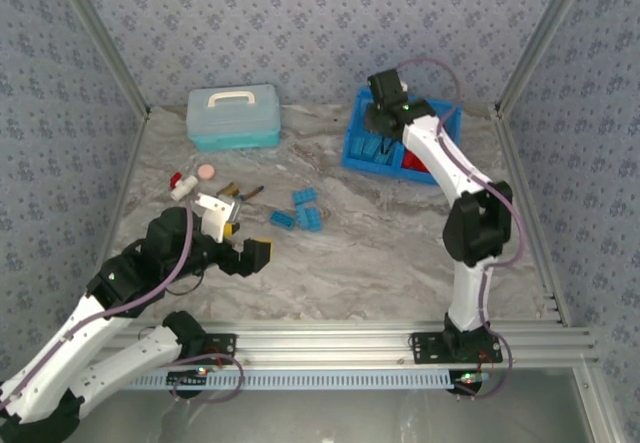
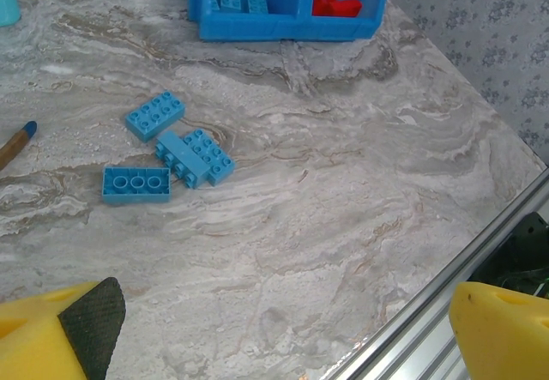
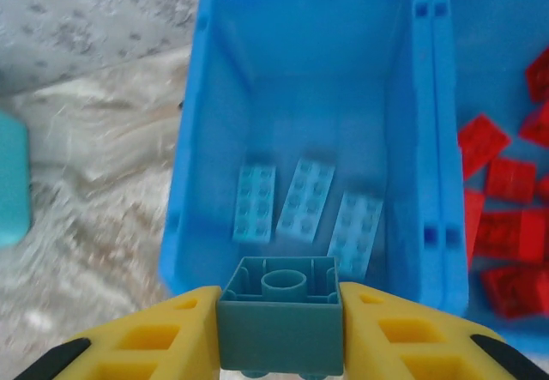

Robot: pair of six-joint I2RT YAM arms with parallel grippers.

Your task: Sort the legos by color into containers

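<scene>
My right gripper (image 3: 280,320) is shut on a light blue square lego (image 3: 280,311), held hollow side up over the near wall of the blue tray's left compartment (image 3: 214,71). Three light blue legos (image 3: 309,200) lie inside that compartment. Red legos (image 3: 506,226) fill the right compartment. In the top view the right gripper (image 1: 385,113) hangs over the tray (image 1: 350,153). Four light blue legos (image 1: 300,211) lie mid-table, also in the left wrist view as legos (image 2: 167,153). My left gripper (image 1: 240,243) hovers high and open with nothing between its yellow fingers (image 2: 497,328).
A pale turquoise lidded case (image 1: 234,116) stands at the back left. A red-and-white capped item (image 1: 180,185), a pink disc (image 1: 206,171) and a pen-like stick (image 1: 245,193) lie left of the loose legos. An aluminium rail (image 1: 350,343) runs along the near edge.
</scene>
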